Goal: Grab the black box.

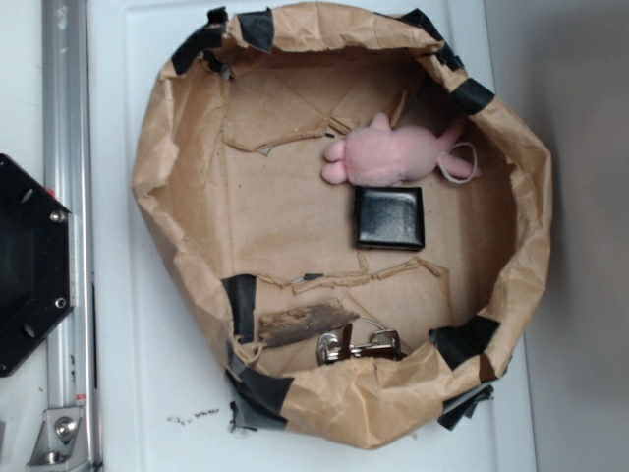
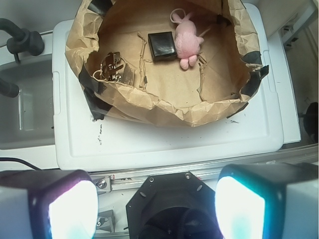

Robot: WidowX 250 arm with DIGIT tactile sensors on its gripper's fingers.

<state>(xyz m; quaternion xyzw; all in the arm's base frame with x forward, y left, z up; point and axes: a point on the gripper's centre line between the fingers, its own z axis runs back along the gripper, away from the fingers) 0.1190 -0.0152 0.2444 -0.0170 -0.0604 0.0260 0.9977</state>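
At the bottom of the wrist view, the end effector (image 2: 154, 206) hangs released, its two pale pads (image 2: 72, 209) spread wide apart and holding nothing, above the black hexagonal plate (image 2: 169, 206) and well short of the paper nest (image 2: 164, 107). That crumpled brown paper ring, patched with black tape (image 1: 246, 305), sits on a white lid (image 1: 147, 393). Inside it, toward the far rim from the end effector, the black box (image 1: 390, 217) lies flat, just beside the pink plush (image 1: 393, 152). Metal clips (image 1: 356, 345) and a dark wood scrap (image 1: 305, 323) lie by the nest's opposite wall, apart from the box.
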